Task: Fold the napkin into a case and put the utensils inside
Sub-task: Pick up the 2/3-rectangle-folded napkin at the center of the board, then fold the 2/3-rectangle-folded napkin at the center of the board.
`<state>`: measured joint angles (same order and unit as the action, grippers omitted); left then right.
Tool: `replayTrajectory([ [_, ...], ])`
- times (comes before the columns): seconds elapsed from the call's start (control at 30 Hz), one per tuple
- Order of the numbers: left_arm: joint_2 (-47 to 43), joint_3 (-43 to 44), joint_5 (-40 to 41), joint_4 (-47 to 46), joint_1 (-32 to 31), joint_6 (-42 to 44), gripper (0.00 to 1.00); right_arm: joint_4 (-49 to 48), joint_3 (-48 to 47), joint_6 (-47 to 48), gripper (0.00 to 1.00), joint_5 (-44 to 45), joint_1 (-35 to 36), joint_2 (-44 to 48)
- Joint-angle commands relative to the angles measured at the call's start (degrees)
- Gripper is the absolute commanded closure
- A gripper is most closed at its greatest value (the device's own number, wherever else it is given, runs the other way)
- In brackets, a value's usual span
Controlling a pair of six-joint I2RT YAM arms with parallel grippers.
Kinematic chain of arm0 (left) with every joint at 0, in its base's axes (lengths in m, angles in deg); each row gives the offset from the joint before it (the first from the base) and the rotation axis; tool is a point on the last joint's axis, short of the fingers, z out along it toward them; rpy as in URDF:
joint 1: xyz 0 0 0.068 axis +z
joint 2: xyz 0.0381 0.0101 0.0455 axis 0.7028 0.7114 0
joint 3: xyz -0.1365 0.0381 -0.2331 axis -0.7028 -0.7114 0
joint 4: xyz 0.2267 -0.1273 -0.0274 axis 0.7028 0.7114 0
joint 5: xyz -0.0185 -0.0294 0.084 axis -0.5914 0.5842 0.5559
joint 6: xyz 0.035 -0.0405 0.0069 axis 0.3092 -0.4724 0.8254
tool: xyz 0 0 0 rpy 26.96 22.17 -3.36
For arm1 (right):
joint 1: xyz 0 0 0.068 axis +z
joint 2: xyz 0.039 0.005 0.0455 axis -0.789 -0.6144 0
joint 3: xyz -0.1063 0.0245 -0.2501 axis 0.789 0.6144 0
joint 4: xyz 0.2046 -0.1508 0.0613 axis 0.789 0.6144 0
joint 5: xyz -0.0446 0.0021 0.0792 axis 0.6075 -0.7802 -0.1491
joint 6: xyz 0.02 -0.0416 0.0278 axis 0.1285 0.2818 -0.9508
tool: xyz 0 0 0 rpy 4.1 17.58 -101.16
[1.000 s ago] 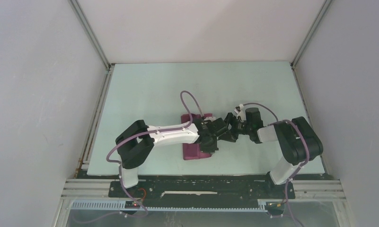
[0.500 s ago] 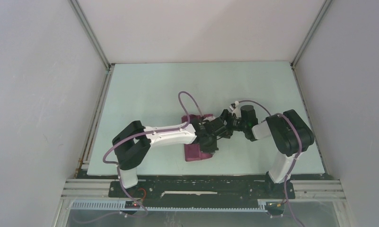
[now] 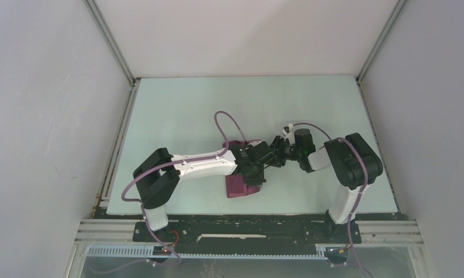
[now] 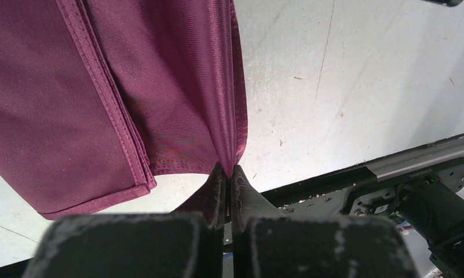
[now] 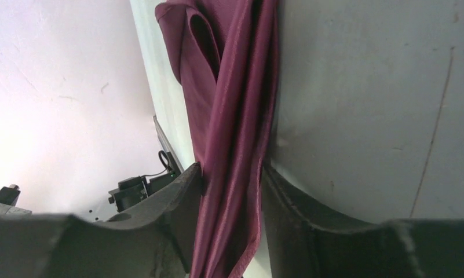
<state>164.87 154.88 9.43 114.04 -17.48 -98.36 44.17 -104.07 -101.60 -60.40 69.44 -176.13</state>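
Maroon woven cloth, the folded napkin (image 3: 238,186) lies on the pale green table (image 3: 183,110), about midway across the table and toward its near edge. From overhead we see only its near end and a strip of its far end; the two arms meeting above it hide the rest.

In the left wrist view we find the left claw (image 4: 229,169) pinched fully closed on a thin fold of the napkin's upper layer. That layer rises from the table as a taut ridge, while a hemmed, doubled part lies flat on the table beside it.

In the right wrist view the right claw (image 5: 232,174) stands partly closed about a bunched, creased length of the napkin, which fills the gap and touches both black fingers (image 5: 180,197). Beyond those fingers the cloth opens into a loose loop over the table.
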Motion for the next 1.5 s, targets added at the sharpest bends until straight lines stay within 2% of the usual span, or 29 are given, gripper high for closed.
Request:
replayTrajectory([
  [0.0, -2.0, 0.3, -1.1, -1.9, 0.2, 0.8, 1.0, -2.7, 0.1, -0.6, 0.55, 1.7, -0.5, -0.4],
  [0.07, -1.8, 0.3, -1.5, -2.2, 0.2, 0.9, 1.0, -3.9, 0.1, -1.1, 0.58, 1.6, -0.4, -0.5],
  [0.13, -1.7, 0.3, -1.6, -2.4, 0.2, 1.1, 1.0, -4.6, 0.1, -1.4, 0.58, 1.7, -0.4, -0.8],
  [0.2, -2.0, 0.1, -1.6, -2.6, 0.2, 1.1, 1.0, -5.5, 0.1, -1.9, 0.49, 1.7, -0.5, -1.5],
  [0.27, -2.2, -0.1, -1.7, -2.9, 0.1, 1.1, 1.0, -6.1, 0.1, -2.1, 0.46, 1.6, -0.7, -2.1],
  [0.5, -2.0, -0.7, -2.2, -4.0, 0.1, 1.2, 1.0, -8.0, -0.3, -2.6, 0.53, 1.2, -1.1, -3.3],
  [0.6, -1.8, -0.6, -2.2, -4.5, 0.2, 1.4, 1.0, -8.2, -0.2, -2.5, 0.65, 1.2, -1.2, -3.1],
  [0.67, -1.3, -0.7, -4.0, -5.0, 0.2, 1.6, 1.0, -8.7, -0.3, -2.7, 0.8, 1.3, -1.0, -3.2],
  [0.7, -1.1, -0.8, -4.6, -5.6, 0.2, 1.7, 1.0, -9.3, -0.3, -2.9, 0.92, 1.4, -1.0, -3.3],
  [0.73, -1.0, -0.9, -5.3, -6.3, 0.2, 1.9, 0.97, -9.8, -0.2, -3.2, 1.0, 1.4, -0.9, -3.4],
  [1.0, -6.0, -4.0, -8.4, -12.7, 1.0, 3.8, 0.54, -9.4, -0.1, -2.5, 1.0, 5.0, -0.3, -3.5],
  [1.1, -11.0, -6.3, -9.4, -15.3, 2.0, 5.2, 0.43, -9.8, -0.2, -2.0, 1.0, 6.0, 0.3, -3.6],
  [1.2, -18.1, -10.2, -6.8, -15.6, 4.3, 6.4, 0.44, -9.4, -0.1, -1.3, 1.0, 7.2, 1.2, -2.6],
  [1.33, -28.8, -24.5, -6.1, -18.9, 13.5, 3.8, 0.52, -7.0, -0.2, -0.6, 1.0, 9.6, 2.4, -0.2],
  [1.43, -32.8, -34.2, -7.3, -25.2, 22.0, 1.9, 0.39, -3.2, -0.5, 0.1, 1.0, 12.2, 3.6, 2.9],
  [1.47, -33.0, -36.2, -7.1, -26.9, 23.7, 2.0, 0.38, -0.7, -0.9, 1.0, 1.0, 13.5, 4.2, 4.0],
])
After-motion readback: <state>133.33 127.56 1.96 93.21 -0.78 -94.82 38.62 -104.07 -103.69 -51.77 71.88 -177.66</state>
